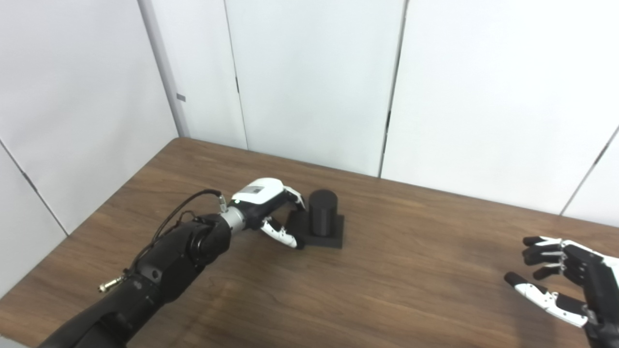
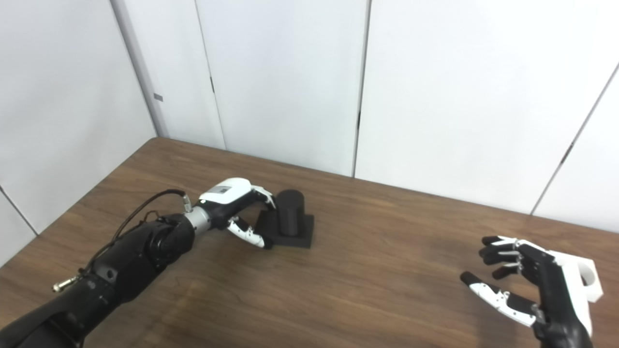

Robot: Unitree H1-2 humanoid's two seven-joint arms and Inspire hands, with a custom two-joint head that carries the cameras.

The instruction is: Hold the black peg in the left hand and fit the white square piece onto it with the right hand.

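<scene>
Peg (image 1: pixel 322 212) stands upright on its black base (image 1: pixel 334 236) mid-table (image 1: pixel 387 290). My left hand (image 1: pixel 269 208) is open around its left side, thumb at the base edge; whether the fingers touch, I cannot tell. My right hand (image 2: pixel 524 285) hovers open, holding nothing, with the white piece (image 2: pixel 587 280) just behind it.

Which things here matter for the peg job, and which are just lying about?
Job:
- black peg on its square base
- white square piece, behind the right hand
- left hand, at the base
- right hand, fingers apart, empty

Lying about:
- nothing; only the table
</scene>
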